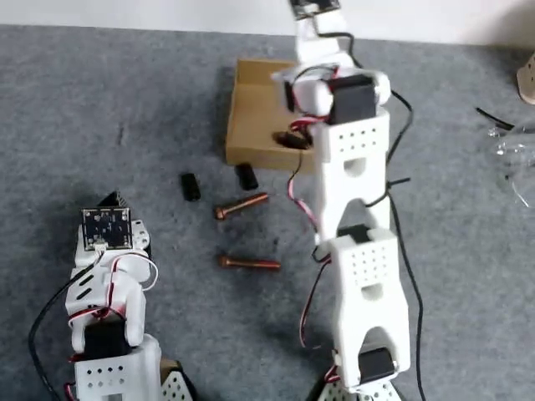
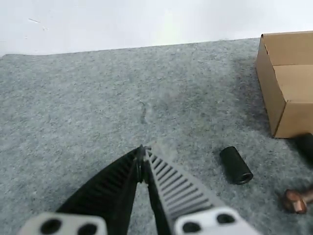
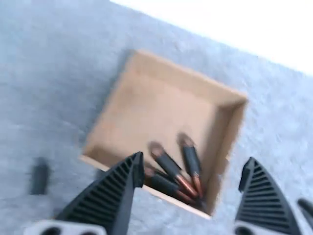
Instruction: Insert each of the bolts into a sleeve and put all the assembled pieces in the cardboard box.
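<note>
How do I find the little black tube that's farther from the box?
Find the cardboard box on the grey carpet. Two short black tubes lie just outside it. Yours is the left tube, clear of the box; the other tube lies right by its wall.

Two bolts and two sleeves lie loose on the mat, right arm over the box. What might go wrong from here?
The sleeve nearest the cardboard box lies close to its wall, so a grasp there may shove the box. The bolt beside it lies on its side and may roll if nudged. The right gripper hangs open above the box wall and might snag it when pulling back.
</note>
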Available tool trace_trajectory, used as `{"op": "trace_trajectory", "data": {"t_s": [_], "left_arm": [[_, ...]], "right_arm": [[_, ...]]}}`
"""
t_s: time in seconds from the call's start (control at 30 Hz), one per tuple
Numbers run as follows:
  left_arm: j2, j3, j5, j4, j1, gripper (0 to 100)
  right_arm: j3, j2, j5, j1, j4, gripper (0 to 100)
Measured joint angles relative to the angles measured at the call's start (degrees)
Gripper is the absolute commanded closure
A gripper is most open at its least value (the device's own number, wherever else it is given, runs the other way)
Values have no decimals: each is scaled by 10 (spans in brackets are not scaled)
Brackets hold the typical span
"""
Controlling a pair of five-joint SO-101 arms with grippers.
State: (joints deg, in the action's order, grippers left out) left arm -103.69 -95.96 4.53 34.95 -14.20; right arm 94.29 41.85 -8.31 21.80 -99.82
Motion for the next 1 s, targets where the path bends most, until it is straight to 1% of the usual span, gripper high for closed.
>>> {"op": "trace_trajectory", "data": {"t_s": [0.1, 0.17, 0.3, 0.43, 0.53, 0.63, 0.8, 1.0], "left_arm": [[0, 0, 0, 0, 0, 993], [0, 0, 0, 0, 0, 993], [0, 0, 0, 0, 0, 993], [0, 0, 0, 0, 0, 993], [0, 0, 0, 0, 0, 993], [0, 0, 0, 0, 0, 993], [0, 0, 0, 0, 0, 993], [0, 0, 0, 0, 0, 993]], "right_arm": [[0, -51, 2, 36, -1, 720], [-29, -99, 2, 58, -1, 720], [-182, -194, 2, 114, -1, 720], [-361, -275, -18, 174, -1, 720], [-484, -308, -24, 200, 4, 720], [-612, -311, -24, 207, 56, 721], [-811, -311, -24, 209, 190, 721], [-968, -311, -24, 210, 357, 721]]}}
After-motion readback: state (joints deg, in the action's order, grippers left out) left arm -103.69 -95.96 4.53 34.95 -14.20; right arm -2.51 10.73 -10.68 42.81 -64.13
